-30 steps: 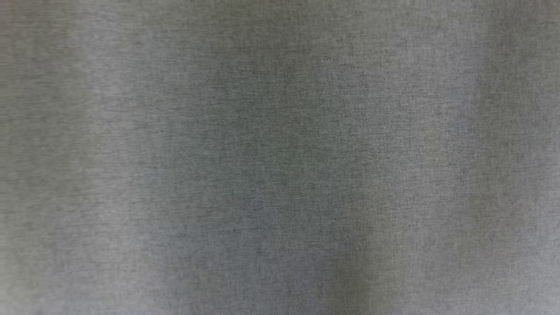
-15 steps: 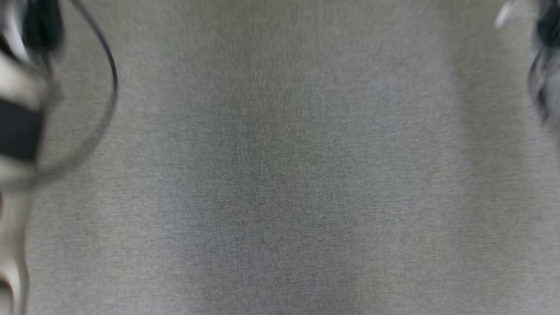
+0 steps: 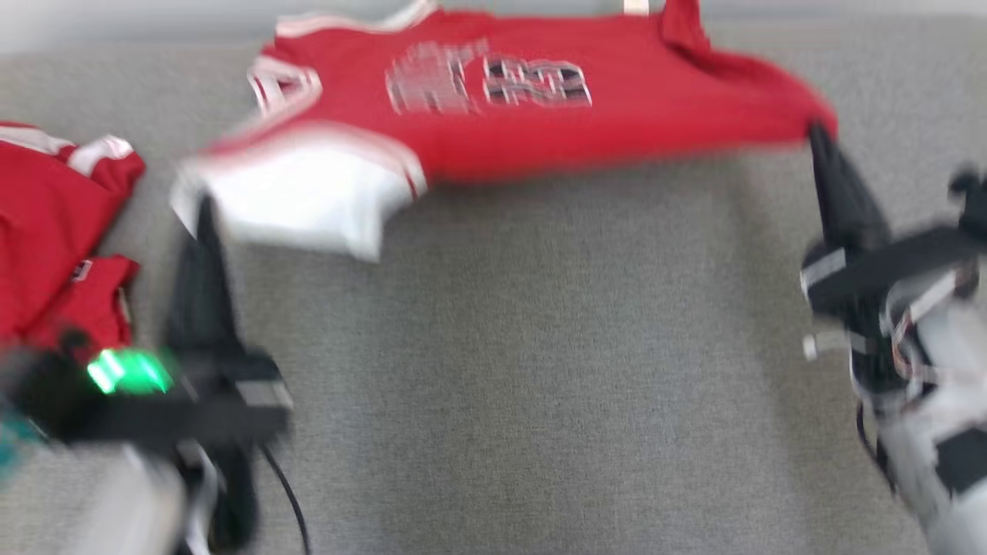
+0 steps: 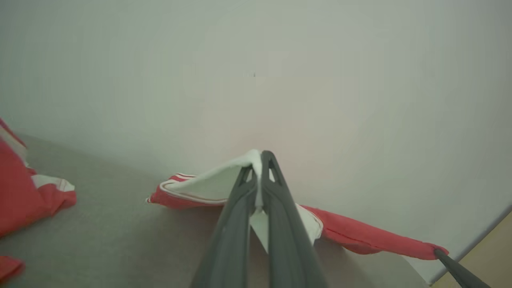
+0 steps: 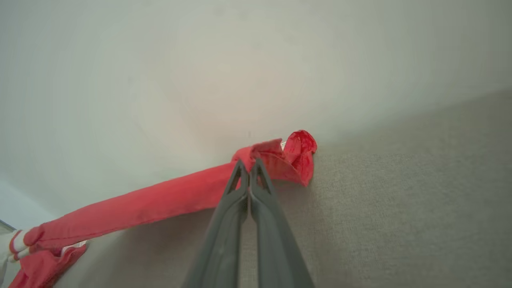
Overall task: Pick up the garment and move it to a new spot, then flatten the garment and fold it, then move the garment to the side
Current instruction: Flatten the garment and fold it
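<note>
The left tool (image 3: 202, 212) is pinched shut on a white corner of the garment (image 3: 540, 116). In the left wrist view, the white cloth sits squeezed between the two dark fingers, right at their tips, and it is pulled up into a little point there.

The right tool (image 3: 819, 139) is pinched shut too. It has hold of a red corner of the garment, and a small bunch of red cloth pokes out just past its tips.

The garment is a red top with white edges and a white inside. It is stretched out between the two tools, from the tips of one across to the tips of the other. Most of it lies past the tips, close to the pale wall (image 4: 256, 60). There is some print on it, but the head view is too blurry to read it.

The grey tabletop (image 3: 540, 385) is under both tools, and the space between them is bare grey cloth.

A pile of other red clothes (image 3: 46, 223) lies just to the left of the left tool. A green light (image 3: 127, 371) glows on the arm behind the left tool.
</note>
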Tool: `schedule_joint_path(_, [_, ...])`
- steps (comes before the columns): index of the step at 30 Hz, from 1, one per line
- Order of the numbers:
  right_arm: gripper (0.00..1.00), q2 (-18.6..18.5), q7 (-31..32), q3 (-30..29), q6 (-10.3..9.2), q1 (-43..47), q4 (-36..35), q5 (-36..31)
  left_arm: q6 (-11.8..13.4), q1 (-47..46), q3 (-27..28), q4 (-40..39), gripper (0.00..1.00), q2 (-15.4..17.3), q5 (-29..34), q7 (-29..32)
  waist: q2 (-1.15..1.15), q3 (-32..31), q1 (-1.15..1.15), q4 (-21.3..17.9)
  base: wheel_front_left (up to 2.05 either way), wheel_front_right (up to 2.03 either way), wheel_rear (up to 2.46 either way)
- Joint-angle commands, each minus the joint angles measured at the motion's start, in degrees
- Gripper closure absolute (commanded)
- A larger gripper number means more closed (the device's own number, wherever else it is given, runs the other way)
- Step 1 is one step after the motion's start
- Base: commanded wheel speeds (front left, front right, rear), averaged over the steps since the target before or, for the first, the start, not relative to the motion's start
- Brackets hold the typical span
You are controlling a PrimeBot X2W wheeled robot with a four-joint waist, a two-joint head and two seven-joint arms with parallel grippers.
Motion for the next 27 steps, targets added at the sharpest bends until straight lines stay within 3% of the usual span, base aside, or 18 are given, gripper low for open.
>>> schedule_joint_path(1, [1.00,-0.2,0.2,-1.6,-0.13,5.7,-1.8,0.8,0.3,6.2,-1.5,-2.0,1.00,-0.8,0.0,-0.2,0.02,-5.2,0.03,1.6,0.00,0.00,0.00])
schedule_joint_path(8, [1.00,0.8,1.1,-7.6,-0.13,19.6,-6.2,1.6,1.3,19.1,-2.4,-4.3,1.00,-2.9,-0.6,-0.2,0.02,-8.4,0.03,2.3,0.00,0.00,0.00])
schedule_joint_path(15, [1.00,3.2,4.3,-13.7,-0.13,33.2,-8.5,-1.1,-0.1,29.1,-3.1,-1.5,1.00,-5.7,-0.5,-0.2,0.02,-11.9,0.03,2.2,0.00,0.00,0.00])
schedule_joint_path(20, [1.00,5.0,7.2,-17.5,-0.13,40.6,-10.2,-5.0,-0.5,34.1,-3.8,0.8,1.00,-7.5,0.3,-0.2,0.02,-14.1,0.03,2.2,0.00,0.00,0.00])
schedule_joint_path(27, [1.00,8.1,12.4,-23.7,-0.13,49.1,-13.7,-10.1,-1.3,37.4,-4.0,3.2,1.00,-7.5,0.4,-0.2,0.02,-15.4,0.03,2.9,0.00,0.00,0.00])
